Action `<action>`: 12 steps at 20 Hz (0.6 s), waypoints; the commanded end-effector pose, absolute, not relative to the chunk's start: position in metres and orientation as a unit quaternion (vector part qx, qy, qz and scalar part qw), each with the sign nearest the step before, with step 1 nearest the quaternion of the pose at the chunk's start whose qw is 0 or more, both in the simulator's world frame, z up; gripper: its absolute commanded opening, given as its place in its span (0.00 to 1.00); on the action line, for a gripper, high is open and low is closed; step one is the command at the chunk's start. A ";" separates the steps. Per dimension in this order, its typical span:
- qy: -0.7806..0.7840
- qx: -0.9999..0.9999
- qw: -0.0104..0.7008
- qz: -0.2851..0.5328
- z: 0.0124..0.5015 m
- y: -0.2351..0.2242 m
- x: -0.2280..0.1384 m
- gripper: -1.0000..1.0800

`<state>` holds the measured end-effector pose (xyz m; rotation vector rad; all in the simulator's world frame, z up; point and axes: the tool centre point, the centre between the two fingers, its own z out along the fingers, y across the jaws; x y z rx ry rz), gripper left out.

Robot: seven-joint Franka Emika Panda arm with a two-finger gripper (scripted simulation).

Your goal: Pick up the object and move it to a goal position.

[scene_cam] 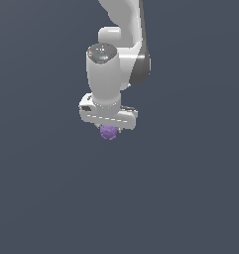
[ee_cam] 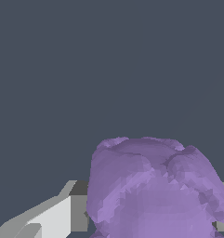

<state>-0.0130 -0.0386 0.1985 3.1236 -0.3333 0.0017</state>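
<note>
**Under the wrist: one purple ball, held**

At the middle of the exterior view, against a plain dark grey-blue ground: one white robot arm (scene_cam: 116, 54), entering from the top edge, its wrist column upright, a light grey round cap on top, a dark grey band on the side toward the exterior view's right; at its lower end a flat white hand block, set level.

Item 1: gripper (scene_cam: 110, 130); white; fingers mostly hidden below the hand block in the exterior view; in the wrist view one white and grey finger (ee_cam: 62, 216) shows beside the ball, a sliver of the other shows at the opposite edge of it; jaws wide apart, closed against the ball on both sides.

Item 2: object (scene_cam: 108, 132); small purple ball, lumpy, bumpy surface, faceted shading; sits directly beneath the hand block, between the fingers, touching them; much smaller than the hand above it; in the wrist view (ee_cam: 155, 190) it fills much of the lower frame, close to the lens.

Surroundings: uniform dark backdrop in both views; whether the ball hangs clear of a surface cannot be told.
</note>
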 end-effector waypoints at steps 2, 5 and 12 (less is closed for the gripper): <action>-0.106 0.994 0.001 0.000 0.238 -0.033 -0.010 0.00; -0.106 0.994 0.001 0.000 0.271 -0.028 -0.007 0.00; -0.106 0.994 0.001 0.000 0.344 -0.017 0.001 0.00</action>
